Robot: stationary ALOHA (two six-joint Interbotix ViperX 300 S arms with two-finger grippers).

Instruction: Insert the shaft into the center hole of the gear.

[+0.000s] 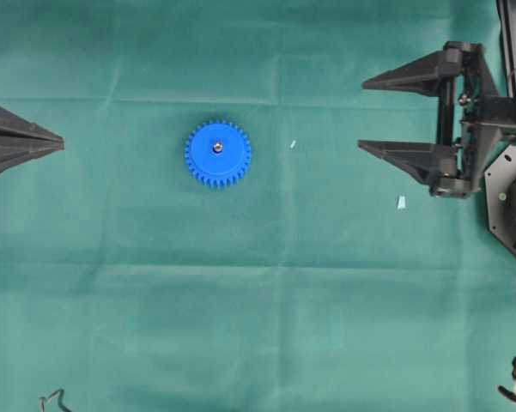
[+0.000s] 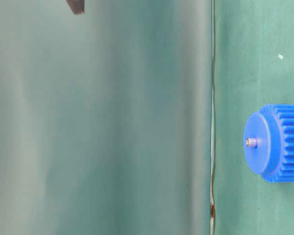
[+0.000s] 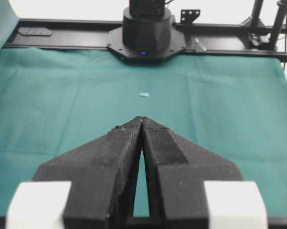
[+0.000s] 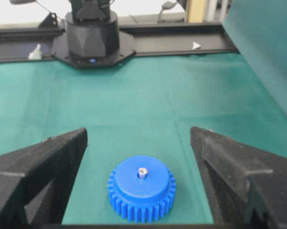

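Note:
The blue gear lies flat on the green cloth, a little left of the middle. The silvery shaft stands upright in its center hole, its tip poking out above the hub. My right gripper hovers well to the right of the gear, open wide, nothing between its fingers. At the far left edge my left gripper is shut, tips together, holding nothing. The gear sits ahead of and between the right fingers, untouched.
A pale blue scrap lies on the cloth near the right gripper, and a tiny white fleck lies right of the gear. Each arm's black base stands at a table edge. A wire end shows bottom left.

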